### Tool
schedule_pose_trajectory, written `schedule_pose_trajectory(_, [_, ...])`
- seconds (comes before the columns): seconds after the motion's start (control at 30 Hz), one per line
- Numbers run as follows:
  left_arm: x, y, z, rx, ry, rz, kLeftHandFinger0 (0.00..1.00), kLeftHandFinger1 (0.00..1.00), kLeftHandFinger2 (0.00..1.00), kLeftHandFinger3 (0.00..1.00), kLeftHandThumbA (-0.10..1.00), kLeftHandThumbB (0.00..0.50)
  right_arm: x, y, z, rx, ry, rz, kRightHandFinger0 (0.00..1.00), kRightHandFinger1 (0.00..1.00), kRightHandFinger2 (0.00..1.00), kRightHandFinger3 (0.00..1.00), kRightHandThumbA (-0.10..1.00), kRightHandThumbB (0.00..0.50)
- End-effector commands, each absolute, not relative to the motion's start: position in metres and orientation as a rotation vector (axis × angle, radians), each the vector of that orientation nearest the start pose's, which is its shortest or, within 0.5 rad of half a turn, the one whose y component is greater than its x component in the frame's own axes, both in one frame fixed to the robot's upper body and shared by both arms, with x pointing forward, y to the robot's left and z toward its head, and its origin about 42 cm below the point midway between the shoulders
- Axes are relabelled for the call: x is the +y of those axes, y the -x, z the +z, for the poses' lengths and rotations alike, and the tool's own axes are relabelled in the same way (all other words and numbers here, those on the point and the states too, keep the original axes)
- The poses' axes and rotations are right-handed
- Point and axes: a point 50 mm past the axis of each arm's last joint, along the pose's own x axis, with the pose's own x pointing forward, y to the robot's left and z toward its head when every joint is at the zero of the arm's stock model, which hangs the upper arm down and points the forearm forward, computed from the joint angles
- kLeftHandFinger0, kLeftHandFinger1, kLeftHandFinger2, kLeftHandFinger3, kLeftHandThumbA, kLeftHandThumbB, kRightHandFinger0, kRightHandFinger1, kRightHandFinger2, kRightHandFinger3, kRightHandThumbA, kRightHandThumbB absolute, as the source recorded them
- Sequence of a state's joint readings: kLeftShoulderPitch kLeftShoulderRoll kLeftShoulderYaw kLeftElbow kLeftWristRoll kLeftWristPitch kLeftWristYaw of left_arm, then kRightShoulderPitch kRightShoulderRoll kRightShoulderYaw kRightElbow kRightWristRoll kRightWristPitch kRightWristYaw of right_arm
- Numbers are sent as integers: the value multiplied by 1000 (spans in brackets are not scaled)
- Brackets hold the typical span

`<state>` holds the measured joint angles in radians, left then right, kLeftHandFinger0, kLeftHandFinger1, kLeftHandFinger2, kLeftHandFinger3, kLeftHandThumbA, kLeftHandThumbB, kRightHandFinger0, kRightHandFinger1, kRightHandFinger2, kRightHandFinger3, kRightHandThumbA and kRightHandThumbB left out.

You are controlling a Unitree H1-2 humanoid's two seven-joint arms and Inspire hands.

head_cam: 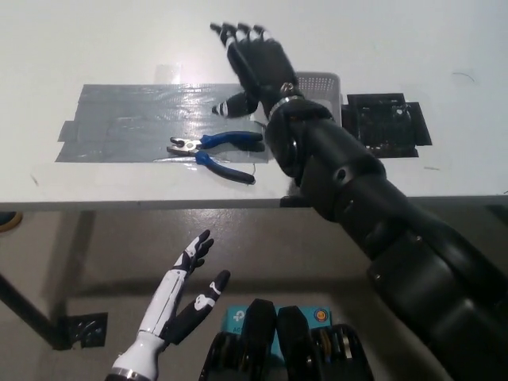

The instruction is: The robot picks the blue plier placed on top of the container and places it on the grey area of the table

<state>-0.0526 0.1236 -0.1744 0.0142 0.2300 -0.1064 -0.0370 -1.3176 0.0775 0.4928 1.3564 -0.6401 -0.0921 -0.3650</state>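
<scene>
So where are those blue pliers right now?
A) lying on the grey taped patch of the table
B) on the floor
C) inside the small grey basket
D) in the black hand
A: the blue pliers lie flat on the grey patch, with the black hand open above them.
</scene>
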Motion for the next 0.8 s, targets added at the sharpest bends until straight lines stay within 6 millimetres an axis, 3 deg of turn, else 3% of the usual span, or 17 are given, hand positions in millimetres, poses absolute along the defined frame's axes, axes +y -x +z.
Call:
schedule_pose_trajectory(0.0, [191, -306, 124, -196, -371, -261, 1000, 1000, 1000, 1000, 810, 227, -14, -562, 407, -749, 955, 49, 1000, 1000, 1000, 1000, 916, 308])
schedule_pose_trajectory(0.07, [192, -317, 131, -222, -359, -245, 1000, 1000, 1000, 1000, 799, 226, -26, -561, 445, -846, 919, 13, 1000, 1000, 1000, 1000, 1000, 298])
schedule_pose_trajectory(0.17, [196, -335, 144, -249, -354, -224, 1000, 1000, 1000, 1000, 805, 225, -47, -547, 486, -969, 802, 8, 1000, 1000, 1000, 1000, 1000, 298])
schedule_pose_trajectory(0.23, [199, -344, 151, -262, -348, -203, 1000, 1000, 1000, 1000, 809, 216, -64, -531, 504, -1042, 719, 31, 1000, 1000, 1000, 1000, 965, 297])
schedule_pose_trajectory(0.3, [202, -352, 157, -275, -338, -186, 1000, 1000, 1000, 1000, 806, 175, -88, -509, 512, -1100, 676, 53, 1000, 1000, 1000, 1000, 1000, 299])
schedule_pose_trajectory(0.4, [210, -361, 166, -303, -344, -164, 1000, 1000, 1000, 1000, 881, 157, -128, -468, 504, -1135, 654, 74, 1000, 1000, 1000, 1000, 977, 279])
schedule_pose_trajectory(0.43, [212, -363, 168, -309, -338, -161, 1000, 1000, 1000, 1000, 889, 143, -136, -462, 500, -1135, 644, 74, 1000, 1000, 1000, 1000, 979, 294])
schedule_pose_trajectory(0.57, [215, -368, 176, -330, -330, -143, 1000, 1000, 1000, 1000, 976, 120, -206, -395, 447, -1083, 590, 50, 1000, 1000, 1000, 1000, 1000, 268])
schedule_pose_trajectory(0.67, [216, -369, 178, -326, -311, -138, 1000, 1000, 1000, 1000, 993, 137, -232, -359, 417, -1072, 508, 35, 1000, 1000, 1000, 1000, 1000, 241])
schedule_pose_trajectory(0.73, [217, -368, 177, -328, -312, -128, 1000, 1000, 1000, 1000, 1000, 144, -241, -338, 402, -1063, 471, 23, 1000, 1000, 1000, 1000, 1000, 251])
schedule_pose_trajectory(0.77, [218, -366, 175, -323, -310, -126, 1000, 1000, 1000, 1000, 1000, 146, -244, -323, 391, -1059, 463, 14, 1000, 1000, 1000, 1000, 1000, 227])
